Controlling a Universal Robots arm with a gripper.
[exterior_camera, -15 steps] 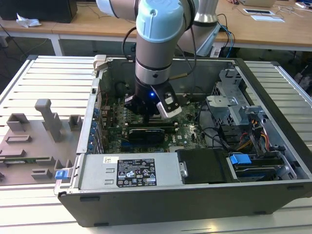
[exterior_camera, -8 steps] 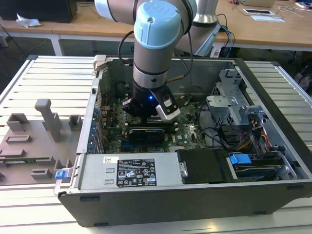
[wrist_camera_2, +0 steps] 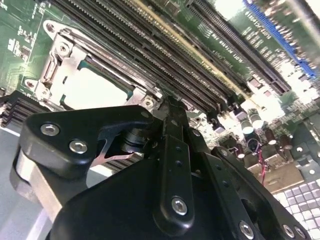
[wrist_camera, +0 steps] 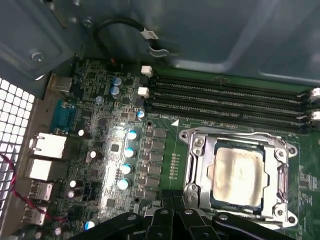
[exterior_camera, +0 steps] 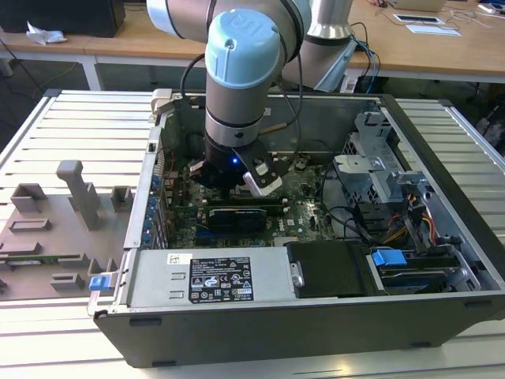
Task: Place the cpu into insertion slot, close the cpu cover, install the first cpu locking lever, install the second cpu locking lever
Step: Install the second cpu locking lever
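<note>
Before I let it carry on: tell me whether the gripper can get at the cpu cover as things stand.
Probably yes. The gripper hangs just beside the cpu cover, which lies flat around the cpu, and nothing stands between them.

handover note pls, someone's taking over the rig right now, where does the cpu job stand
Hand: fingers together, holding nothing, low over the motherboard at the socket's edge.
Cpu: seated flat in the insertion slot.
Cpu cover: down flat around the chip, so placing and closing look done.
Locking levers: too hard to make out whether either is latched; check both before moving on.
</note>
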